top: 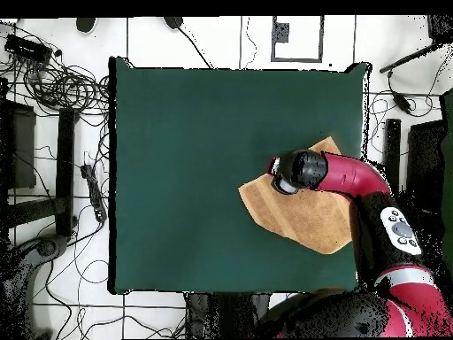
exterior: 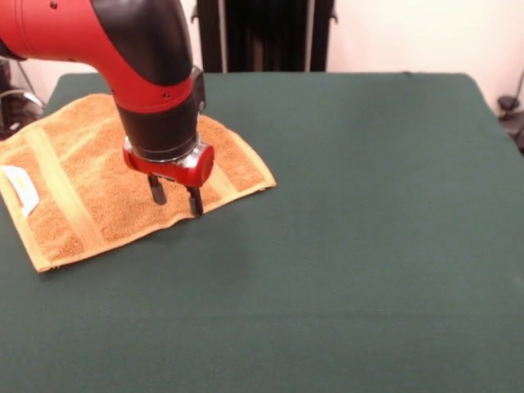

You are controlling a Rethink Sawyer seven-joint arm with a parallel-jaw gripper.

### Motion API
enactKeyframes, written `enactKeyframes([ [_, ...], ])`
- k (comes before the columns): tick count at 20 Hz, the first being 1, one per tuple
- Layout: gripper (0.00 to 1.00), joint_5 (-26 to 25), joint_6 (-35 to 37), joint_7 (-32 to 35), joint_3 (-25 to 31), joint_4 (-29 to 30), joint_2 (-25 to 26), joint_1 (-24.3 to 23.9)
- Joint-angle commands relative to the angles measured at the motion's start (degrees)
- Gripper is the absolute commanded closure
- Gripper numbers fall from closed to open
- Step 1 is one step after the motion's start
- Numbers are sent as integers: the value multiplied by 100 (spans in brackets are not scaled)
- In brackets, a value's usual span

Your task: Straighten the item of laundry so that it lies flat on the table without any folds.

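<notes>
The small rectangular orange-tan terry towel (exterior: 106,184) lies spread near one corner of the large counter with its dark green cloth-like top (exterior: 352,246), at the left of the front view and close to the pedestal side. Most of it looks flat, with a paler woven band (exterior: 61,190) running across it and a white label (exterior: 20,187) at its left edge. The red and black end effector (exterior: 174,195) points straight down over the towel's edge facing the camera, towards the corner that reaches out to the counter's middle; its two dark fingers (exterior: 155,190) stand wide apart with nothing between them, tips at or just above the cloth, and contact cannot be told. The towel therefore lies directly beneath and mostly to the left of the end effector in the front view, its long axis running from the label edge to that inner corner. Any pull to smooth it would likely go outward along that axis, away from the label. The arm hides part of the towel, so folds there cannot be ruled out.
</notes>
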Motion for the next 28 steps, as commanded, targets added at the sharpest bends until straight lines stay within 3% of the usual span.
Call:
enactKeyframes([
  [1, 0, 347, -762, 1455, -254, 306, 288, 320],
  [5, 0, 429, -1408, 1821, -528, 431, 377, 502],
  [9, 0, 374, -1790, 1740, -781, 495, 511, 652],
  [10, 100, 488, -1878, 1633, -785, 538, 525, 642],
  [20, 100, 681, -1905, 1374, -776, 639, 534, 646],
  [28, 100, 1121, -2197, 1097, -194, 184, 1119, 566],
])
